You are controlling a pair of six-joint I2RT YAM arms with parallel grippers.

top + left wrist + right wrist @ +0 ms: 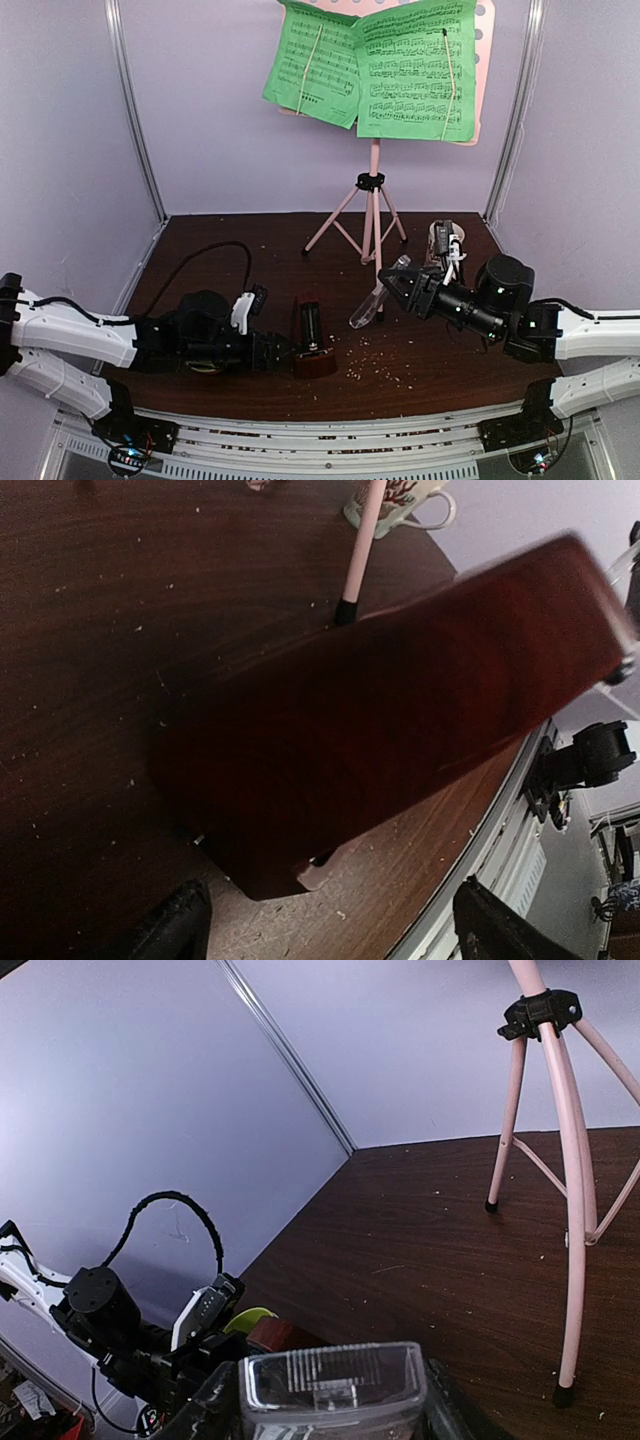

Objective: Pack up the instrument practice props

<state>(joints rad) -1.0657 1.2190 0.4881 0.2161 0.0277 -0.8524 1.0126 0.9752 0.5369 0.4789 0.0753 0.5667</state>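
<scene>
The pink music stand [372, 190] stands at the back centre on its tripod, with green sheet-music pages [372, 65] on its desk. The dark red metronome [312, 342] stands on the table at the front. It fills the left wrist view [390, 710]. My left gripper [278, 350] is open right beside the metronome's base, its fingers [180, 928] wide apart and not touching it. My right gripper [398, 283] is shut on the clear plastic cover [378, 297] and holds it tilted above the table, right of the metronome. The cover also shows in the right wrist view [333, 1385].
A white mug [447, 240] stands behind my right gripper, near a tripod leg [360, 540]. A yellow-green bowl [245, 1318] sits under my left gripper. Crumbs lie on the dark wood table [250, 250]. Purple walls close in the back and sides.
</scene>
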